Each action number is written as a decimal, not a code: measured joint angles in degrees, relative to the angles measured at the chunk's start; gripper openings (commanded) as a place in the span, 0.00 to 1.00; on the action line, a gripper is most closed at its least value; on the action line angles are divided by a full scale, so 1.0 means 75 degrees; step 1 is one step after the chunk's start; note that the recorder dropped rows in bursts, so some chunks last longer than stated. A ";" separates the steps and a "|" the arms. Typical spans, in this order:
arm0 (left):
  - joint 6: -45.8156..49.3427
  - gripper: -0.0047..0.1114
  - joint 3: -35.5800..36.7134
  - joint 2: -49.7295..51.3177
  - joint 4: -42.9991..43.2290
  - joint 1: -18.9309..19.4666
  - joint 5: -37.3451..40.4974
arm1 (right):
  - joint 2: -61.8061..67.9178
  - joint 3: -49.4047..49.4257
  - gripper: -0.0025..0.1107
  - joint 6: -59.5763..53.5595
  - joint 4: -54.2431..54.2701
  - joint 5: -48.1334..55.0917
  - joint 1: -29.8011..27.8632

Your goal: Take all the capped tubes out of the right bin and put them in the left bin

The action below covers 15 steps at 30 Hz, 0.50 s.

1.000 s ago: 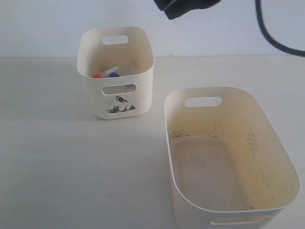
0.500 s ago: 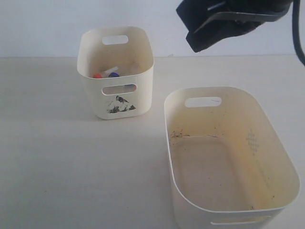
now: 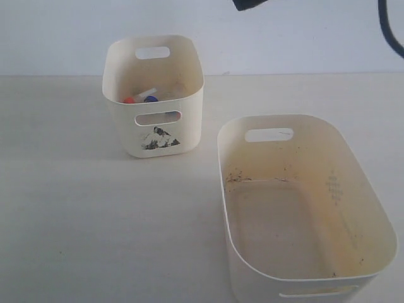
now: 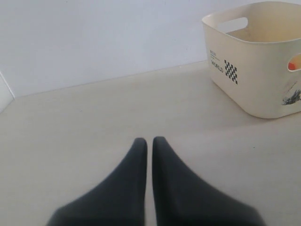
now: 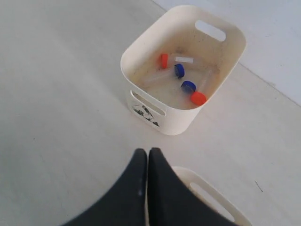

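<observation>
Entry: both bins stand on the pale, matte counter (image 3: 95, 221) in front of a white wall (image 3: 284, 38). The tall, narrow cream plastic left bin (image 3: 123, 129), with oval handle cutouts and a dark mountain picture on its front, sits farther back. The wide, oblong cream plastic right bin (image 3: 315, 158), with a faint dotted diamond mark on its inner wall, sits nearer the camera and apart from it. In the right wrist view we count the four slim clear plastic capped tubes (image 5: 179, 70) lying on the floor of the left bin, two with blue caps and two with orange-red caps, loosely side by side and partly crossing. From the exterior view only one orange-red cap, one blue cap and a white-labelled tube body show over the rim. The floor of the right bin shows brownish specks and a stained line near its far wall. The left hand (image 4: 149, 141) hangs low over bare counter, its two dark fingers pressed together and gripping nothing; the left bin stands well to one side of it, with the printed word "WORLD" and a small checker patch on that face. The right hand (image 5: 147, 151) is high above the counter, fingers closed against each other and holding nothing, looking down on the left bin and on one handle edge of the right bin. In the exterior view, a dark part of an arm (image 3: 249, 4) cuts the top edge, and a black cable (image 3: 391, 31) curves at the upper right corner.
</observation>
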 measured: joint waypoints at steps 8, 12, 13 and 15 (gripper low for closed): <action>0.0000 0.08 0.0000 0.0000 0.0000 0.0000 0.0000 | -0.0878 0.0959 0.02 -0.0027 -0.0130 -0.0670 0.0000; 0.0000 0.08 0.0000 0.0000 0.0000 0.0000 0.0000 | -0.1673 0.1745 0.02 -0.0027 -0.0130 -0.1215 0.0000; 0.0000 0.08 0.0000 0.0000 0.0000 0.0000 0.0000 | -0.1853 0.1916 0.02 -0.0031 -0.0130 -0.1321 0.0000; 0.0000 0.08 0.0000 0.0000 0.0000 0.0000 0.0000 | -0.2327 0.2361 0.02 -0.0047 -0.0166 -0.1480 0.0000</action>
